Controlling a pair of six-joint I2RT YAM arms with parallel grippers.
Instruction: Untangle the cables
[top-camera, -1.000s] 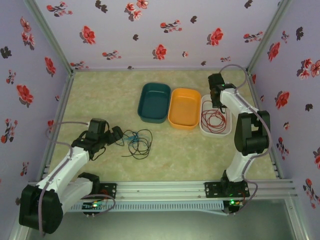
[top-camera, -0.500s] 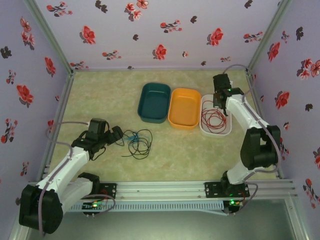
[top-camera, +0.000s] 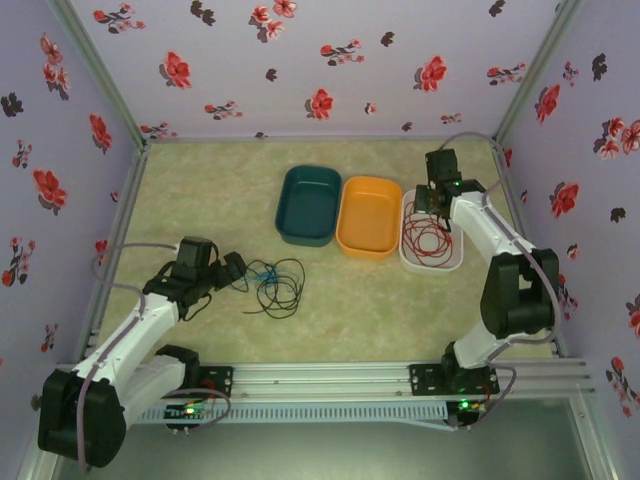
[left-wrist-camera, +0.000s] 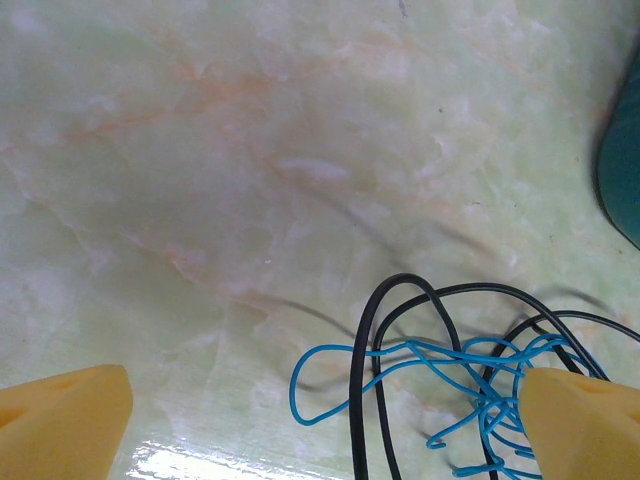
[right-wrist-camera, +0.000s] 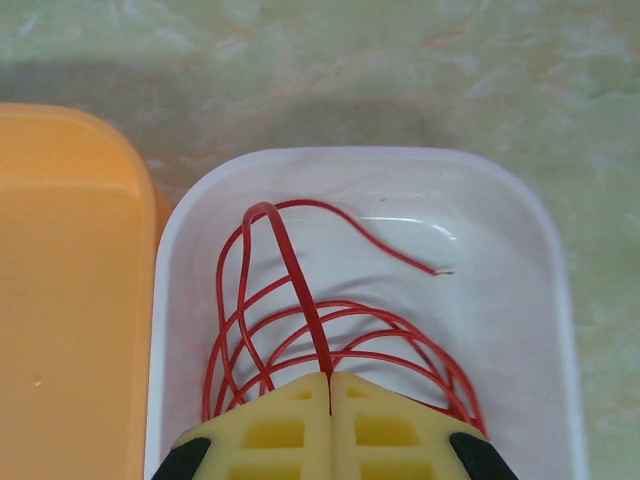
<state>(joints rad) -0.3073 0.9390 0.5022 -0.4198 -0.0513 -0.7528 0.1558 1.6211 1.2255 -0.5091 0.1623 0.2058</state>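
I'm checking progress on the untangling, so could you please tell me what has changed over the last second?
The right arm's elbow swung back toward the near edge; the right gripper, shut on the red cable, shifted and turned over the white tray. The open left gripper and the black-and-blue cable tangle stayed put.

Lavender walls (top-camera: 300, 60) on the left, far and right sides, scattered with red and black flowers. The pale marbled worktop (top-camera: 200, 190) is cream-green with faint orange veins, evenly lit. Metal posts (top-camera: 100, 75) stand in the far corners, and a silver rail (top-camera: 330, 375) runs along the near edge.
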